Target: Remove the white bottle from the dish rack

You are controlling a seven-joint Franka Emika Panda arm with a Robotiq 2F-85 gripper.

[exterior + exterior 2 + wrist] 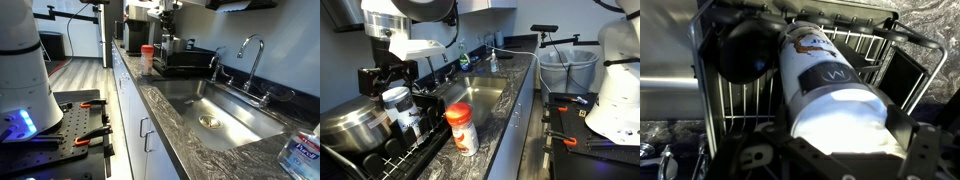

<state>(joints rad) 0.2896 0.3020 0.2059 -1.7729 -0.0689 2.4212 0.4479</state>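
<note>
Pincer point(850, 150): nearest your wrist camera; you have it open around the white bottle point(830, 90), a finger on each side.
Steel pot point(355, 125): far left in the dish rack point(390, 160), beside the bottle.
White bottle: inside the rack, roughly upright. The top points up into your pincer and the base points at the rack wires. In the wrist view its long axis runs from lower right to upper left.
Orange-and-white container point(462, 128): upright on the bench point(500, 150), just right of the rack.
Sink point(485, 100): further right.
</note>
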